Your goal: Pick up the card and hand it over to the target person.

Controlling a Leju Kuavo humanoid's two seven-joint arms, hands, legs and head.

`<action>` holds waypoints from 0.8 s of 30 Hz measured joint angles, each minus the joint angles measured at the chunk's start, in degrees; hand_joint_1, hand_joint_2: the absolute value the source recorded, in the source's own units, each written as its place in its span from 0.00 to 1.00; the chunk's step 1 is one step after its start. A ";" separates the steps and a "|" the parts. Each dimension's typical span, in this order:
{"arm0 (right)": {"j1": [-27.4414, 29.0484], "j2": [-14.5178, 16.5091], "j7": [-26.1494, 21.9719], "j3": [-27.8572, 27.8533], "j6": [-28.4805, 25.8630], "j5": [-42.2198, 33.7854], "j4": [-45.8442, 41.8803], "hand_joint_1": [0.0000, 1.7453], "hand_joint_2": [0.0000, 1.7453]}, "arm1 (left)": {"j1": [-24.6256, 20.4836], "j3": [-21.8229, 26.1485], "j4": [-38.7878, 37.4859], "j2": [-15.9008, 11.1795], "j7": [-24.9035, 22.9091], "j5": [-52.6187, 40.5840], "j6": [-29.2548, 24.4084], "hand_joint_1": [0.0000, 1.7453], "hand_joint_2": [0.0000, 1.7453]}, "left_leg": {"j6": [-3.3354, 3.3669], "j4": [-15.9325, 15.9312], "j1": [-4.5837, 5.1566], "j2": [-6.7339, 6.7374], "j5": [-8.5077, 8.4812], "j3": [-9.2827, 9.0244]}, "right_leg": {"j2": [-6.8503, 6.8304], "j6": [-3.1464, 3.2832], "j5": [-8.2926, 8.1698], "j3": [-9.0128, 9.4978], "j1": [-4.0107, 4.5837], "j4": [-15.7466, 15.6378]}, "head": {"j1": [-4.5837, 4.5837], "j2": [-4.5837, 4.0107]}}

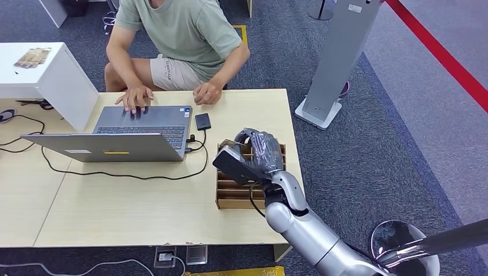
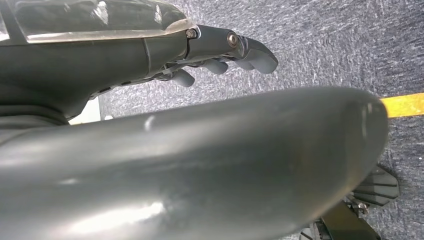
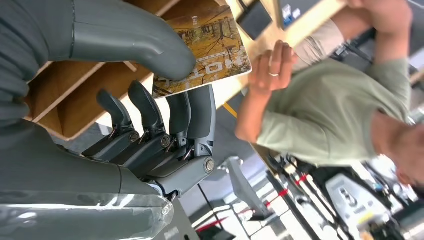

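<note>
Pinching the card (image 3: pixel 207 47) between thumb (image 3: pixel 135 37) and darker fingers (image 3: pixel 192 112) of the right hand (image 1: pixel 253 156), directly above the slotted wooden card holder (image 1: pixel 233 195) at about 4 o'clock on the table (image 1: pixel 144 213). Judging by this, standing at the end of the pick-up step, with the card gripped and largely free of the slots, though whether its lower edge is touching the holder cannot be told. Showing a printed autumn-coloured face in the right wrist view, with most of the card sticking out past the fingertips.

Reaching in from 5 o'clock with the silver right forearm (image 1: pixel 311 230), wrist bent, back of the hand turned up toward the head camera.

Hanging low beside the body with the left hand (image 2: pixel 220 55), over grey carpet; fingers curling loosely with gaps between them, gripping nothing.

Sitting at 12 o'clock across the table, the person (image 1: pixel 184 40), one hand on the laptop (image 1: pixel 132 135), the other resting on the table edge near a small dark device (image 1: pixel 202 121).

Calling next, probably, for lifting clear of the holder and extending toward 11 to 12 o'clock, over the device and cable, keeping the pinch firm and the card's free end facing the person's nearer hand (image 1: pixel 207 94).
</note>
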State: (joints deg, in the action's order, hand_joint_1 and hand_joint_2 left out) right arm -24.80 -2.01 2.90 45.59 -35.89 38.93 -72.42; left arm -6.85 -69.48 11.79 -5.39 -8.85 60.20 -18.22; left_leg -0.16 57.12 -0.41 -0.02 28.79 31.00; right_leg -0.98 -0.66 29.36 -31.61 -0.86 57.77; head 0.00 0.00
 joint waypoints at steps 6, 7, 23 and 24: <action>0.02 -0.51 -2.17 -2.18 -1.80 -4.62 -0.61 0.84 1.00 | -0.03 -0.20 0.07 0.23 -0.52 -0.20 -0.46 0.00 0.00 | 0.00 0.05 0.04 0.06 0.04 0.02 | 0.05 -0.01 0.04 -0.05 -0.04 0.08 | 0.00 0.00; -0.63 -0.46 -2.32 -2.24 -1.37 -5.93 -0.07 0.84 1.00 | -0.05 -0.30 0.08 0.24 -0.64 -0.29 -0.49 0.00 0.00 | 0.00 0.05 0.04 0.08 0.04 0.02 | 0.07 -0.01 0.03 -0.06 -0.04 0.08 | 0.00 0.00; -26.70 9.88 2.46 3.16 5.07 -7.44 34.32 0.84 1.00 | -0.41 -2.31 0.01 0.25 -1.14 -1.42 -0.46 0.00 0.00 | -0.05 0.04 0.07 0.45 0.01 -0.03 | 0.44 0.05 -0.07 -0.16 -0.07 0.22 | 0.00 0.00; -27.40 10.33 2.73 3.58 5.23 -7.13 36.29 0.84 1.00 | -0.41 -2.37 -0.01 0.29 -1.21 -1.39 -0.45 0.00 0.00 | -0.05 0.01 0.06 0.42 0.00 -0.05 | 0.40 0.05 -0.08 -0.12 -0.06 0.18 | 0.00 0.00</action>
State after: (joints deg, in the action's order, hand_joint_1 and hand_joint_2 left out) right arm -52.20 8.32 5.63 49.17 -30.65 31.80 -36.13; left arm -7.26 -71.84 11.78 -5.11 -10.05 58.81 -18.67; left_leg -0.21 57.13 -0.35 0.40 28.79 30.95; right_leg -0.58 -0.61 29.28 -31.73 -0.93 57.95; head 0.00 0.00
